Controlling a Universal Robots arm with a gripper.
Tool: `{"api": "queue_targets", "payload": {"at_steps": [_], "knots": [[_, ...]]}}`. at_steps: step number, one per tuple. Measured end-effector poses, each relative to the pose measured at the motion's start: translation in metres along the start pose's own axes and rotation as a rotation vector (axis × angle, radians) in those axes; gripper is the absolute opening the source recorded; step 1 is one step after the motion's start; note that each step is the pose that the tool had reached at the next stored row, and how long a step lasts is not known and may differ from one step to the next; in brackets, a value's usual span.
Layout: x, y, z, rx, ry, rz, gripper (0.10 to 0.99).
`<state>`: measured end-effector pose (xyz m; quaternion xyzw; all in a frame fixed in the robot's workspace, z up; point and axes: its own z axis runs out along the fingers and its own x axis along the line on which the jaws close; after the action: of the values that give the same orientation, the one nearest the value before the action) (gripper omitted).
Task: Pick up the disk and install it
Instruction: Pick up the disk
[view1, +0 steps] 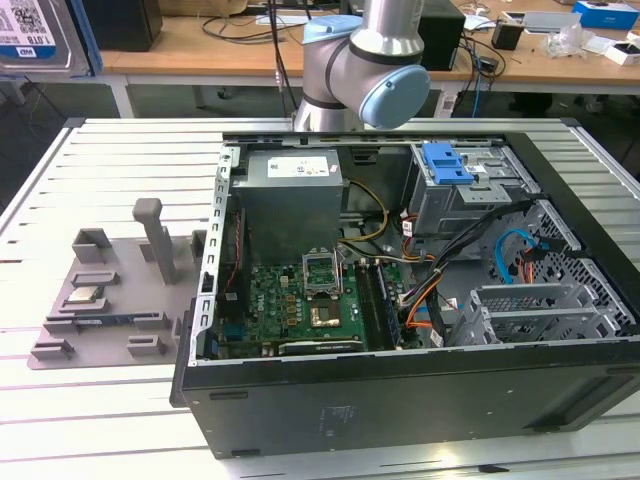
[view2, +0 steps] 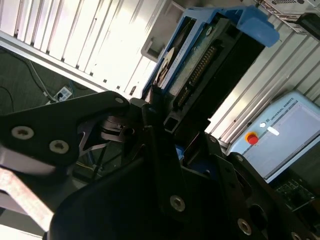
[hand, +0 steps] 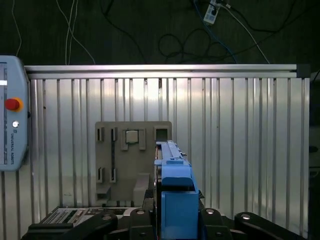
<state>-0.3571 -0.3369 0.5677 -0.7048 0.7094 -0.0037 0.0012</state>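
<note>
Black metal computer case lay open side up on slatted aluminium table, so the way in was from above. Room inside was tight. Grey boxy power supply filled the far corner toward the exterior view's left. Green motherboard lay low beside it w/ open air over it. Orange, black & blue cable tangle crossed the middle. Silver metal drive cage, topped by blue plastic bracket, stood toward the exterior view's right, w/ perforated silver bays nearer. Outside the case, grey plastic fixture tray had a tall grey post sticking up, bare slats around it. Black gripper clamped the blue-framed silver disk, which jutted out beyond it, adding bulk.
</note>
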Motion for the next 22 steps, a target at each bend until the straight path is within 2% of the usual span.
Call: {"api": "queue_targets", "payload": {"at_steps": [3, 8, 9, 14, 16, 18, 19, 22], "knots": [[0.0000, -0.0001, -0.0075, 0.000, 0.0000, 0.000, 0.361], [-0.0002, -0.0002, -0.0265, 0.000, 0.0001, 0.000, 0.361], [-0.0002, -0.0002, -0.0282, 0.000, 0.0000, 0.000, 0.361], [-0.0002, -0.0002, -0.0287, 0.000, -0.0005, 0.000, 0.361], [0.0002, -0.0017, -0.0287, 0.000, -0.0214, 0.000, 0.361], [0.0008, -0.0043, -0.0286, 0.000, -0.0230, 0.000, 0.361], [0.0010, -0.0059, -0.0285, -0.001, -0.0230, 0.000, 0.361], [0.0011, -0.0200, -0.0276, -0.003, -0.0228, 0.000, 0.361]]}}
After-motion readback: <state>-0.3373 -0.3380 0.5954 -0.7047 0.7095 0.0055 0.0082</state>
